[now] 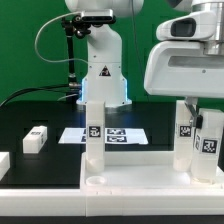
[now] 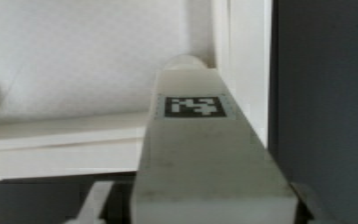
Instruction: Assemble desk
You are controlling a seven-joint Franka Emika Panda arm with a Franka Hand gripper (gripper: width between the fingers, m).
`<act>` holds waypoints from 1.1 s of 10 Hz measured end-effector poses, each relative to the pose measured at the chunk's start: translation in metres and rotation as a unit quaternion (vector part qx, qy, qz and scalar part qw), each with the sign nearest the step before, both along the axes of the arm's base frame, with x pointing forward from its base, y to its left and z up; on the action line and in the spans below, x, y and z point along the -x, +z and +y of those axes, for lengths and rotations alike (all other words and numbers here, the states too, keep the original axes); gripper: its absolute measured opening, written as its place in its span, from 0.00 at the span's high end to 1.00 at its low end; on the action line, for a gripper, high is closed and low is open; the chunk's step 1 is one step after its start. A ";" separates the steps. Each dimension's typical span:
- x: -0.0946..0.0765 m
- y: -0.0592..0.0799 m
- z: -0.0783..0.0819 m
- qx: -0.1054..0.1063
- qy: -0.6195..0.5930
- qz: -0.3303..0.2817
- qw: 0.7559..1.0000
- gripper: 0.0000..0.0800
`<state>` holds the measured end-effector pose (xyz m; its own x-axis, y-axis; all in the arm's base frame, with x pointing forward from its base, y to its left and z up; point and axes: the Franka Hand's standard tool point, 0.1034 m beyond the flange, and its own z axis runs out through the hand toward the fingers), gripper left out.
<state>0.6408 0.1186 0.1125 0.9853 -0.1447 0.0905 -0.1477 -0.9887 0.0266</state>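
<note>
The white desk panel (image 1: 140, 178) lies at the front, rim up. One tagged white leg (image 1: 93, 135) stands upright in its corner on the exterior view's left. Two more tagged legs (image 1: 185, 128) (image 1: 208, 142) stand upright at the panel's corner on the exterior view's right, under the arm's big white hand. My gripper (image 1: 203, 108) reaches down onto them; its fingertips are hard to make out there. In the wrist view my gripper (image 2: 197, 205) is shut on a tagged leg (image 2: 197, 130), one finger (image 2: 98, 203) on each side, with the panel's rim (image 2: 87, 135) beyond it.
Two loose white legs lie on the black table at the exterior view's left, one (image 1: 35, 138) farther back and one (image 1: 3, 165) at the frame's edge. The marker board (image 1: 118, 133) lies behind the panel. The robot base (image 1: 103, 75) with cables stands at the back.
</note>
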 end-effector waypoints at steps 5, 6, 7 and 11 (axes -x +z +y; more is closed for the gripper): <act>0.000 -0.001 -0.005 -0.028 -0.325 -0.024 0.945 0.64; 0.000 -0.001 -0.006 -0.034 -0.373 -0.025 0.927 0.64; 0.000 -0.001 -0.007 -0.045 -0.446 -0.023 0.894 0.64; 0.002 -0.003 -0.013 -0.089 -0.630 -0.008 0.771 0.64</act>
